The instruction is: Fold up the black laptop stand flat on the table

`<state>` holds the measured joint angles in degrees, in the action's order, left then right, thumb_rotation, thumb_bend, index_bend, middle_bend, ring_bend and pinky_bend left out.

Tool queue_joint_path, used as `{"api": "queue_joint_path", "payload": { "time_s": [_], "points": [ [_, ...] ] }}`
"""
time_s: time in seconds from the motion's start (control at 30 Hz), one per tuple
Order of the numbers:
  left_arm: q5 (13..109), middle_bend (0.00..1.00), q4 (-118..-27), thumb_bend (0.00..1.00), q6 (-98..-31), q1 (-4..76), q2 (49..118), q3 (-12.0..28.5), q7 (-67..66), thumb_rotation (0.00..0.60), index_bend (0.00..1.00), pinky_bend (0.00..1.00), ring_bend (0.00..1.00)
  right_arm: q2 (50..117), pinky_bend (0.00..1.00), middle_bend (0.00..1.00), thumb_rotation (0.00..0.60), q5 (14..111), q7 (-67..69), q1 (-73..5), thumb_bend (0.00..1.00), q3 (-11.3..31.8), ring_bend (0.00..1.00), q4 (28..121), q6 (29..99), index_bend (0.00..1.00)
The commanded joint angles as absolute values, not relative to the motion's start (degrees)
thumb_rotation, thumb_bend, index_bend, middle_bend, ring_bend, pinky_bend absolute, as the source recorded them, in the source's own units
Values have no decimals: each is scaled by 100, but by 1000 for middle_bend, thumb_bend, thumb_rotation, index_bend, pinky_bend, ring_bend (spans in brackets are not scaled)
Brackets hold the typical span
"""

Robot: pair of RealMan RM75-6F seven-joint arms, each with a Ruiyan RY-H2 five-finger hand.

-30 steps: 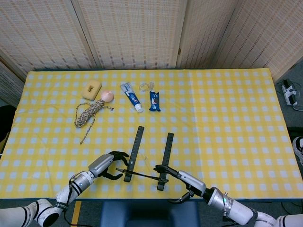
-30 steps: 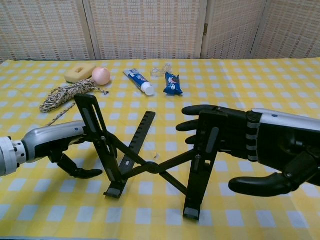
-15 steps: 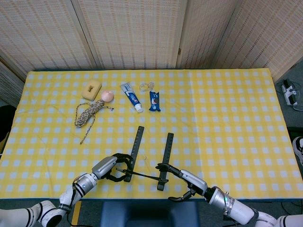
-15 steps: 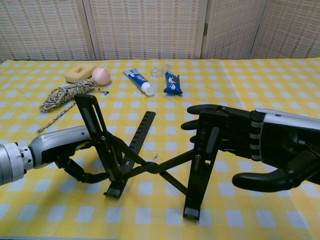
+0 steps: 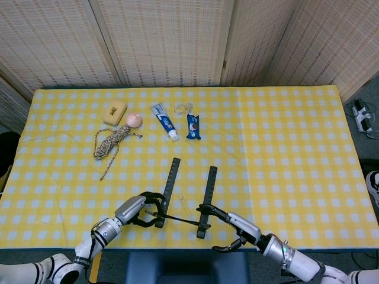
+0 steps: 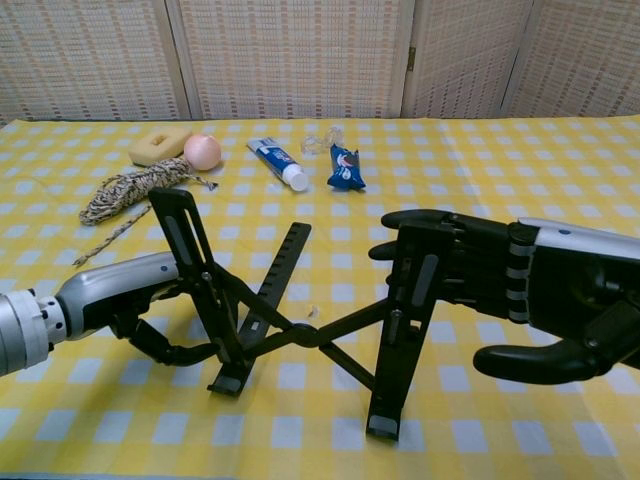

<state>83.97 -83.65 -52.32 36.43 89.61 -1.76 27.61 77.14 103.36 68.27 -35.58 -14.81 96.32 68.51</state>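
Note:
The black laptop stand (image 5: 208, 188) stands unfolded near the table's front edge, its two long bars joined by a crossed linkage (image 6: 300, 335). My left hand (image 5: 136, 209) is at the stand's left side, fingers curled around the left bar (image 6: 186, 240) low down. In the chest view the left hand (image 6: 120, 290) has its thumb hooked under toward that bar. My right hand (image 6: 500, 280) lies with straight fingers reaching behind the right bar (image 6: 404, 330), tips past its left side, thumb held apart below. The right hand (image 5: 234, 223) also shows in the head view.
At the back left lie a yellow sponge (image 5: 114, 111), a pink ball (image 5: 134, 119), a coil of rope (image 5: 109, 142), a toothpaste tube (image 5: 164, 120), a clear plastic piece (image 5: 184, 108) and a blue packet (image 5: 193, 125). The table's front edge (image 5: 177, 247) runs just in front of the stand's feet.
My left hand has moved right and wrapped its fingers around the left bar. My right hand has shifted slightly right behind the right bar. The stand has kept its shape.

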Motion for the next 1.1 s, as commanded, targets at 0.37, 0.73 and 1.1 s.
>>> {"api": "queue_joint_path", "payload": {
  "time_s": [0.37, 0.73, 1.1],
  "points": [
    [8360, 258, -8427, 475, -5206, 3599, 8977, -140, 2655, 600, 556, 143, 209, 7706, 35, 96, 600, 10345, 6889, -3544, 295, -1483, 90, 9579, 6884, 0],
    [8356, 265, -8593, 508, -5254, 3523, 8954, -146, 2546, 600, 586, 143, 213, 7675, 35, 96, 600, 10373, 6858, -3545, 294, -1480, 90, 9543, 6905, 0],
    [8279, 264, -8891, 501, -5282, 3402, 8801, -192, 2372, 600, 401, 105, 169, 7603, 22, 66, 600, 10481, 6076, -3611, 295, -1518, 71, 9419, 6678, 0]
  ]
}}
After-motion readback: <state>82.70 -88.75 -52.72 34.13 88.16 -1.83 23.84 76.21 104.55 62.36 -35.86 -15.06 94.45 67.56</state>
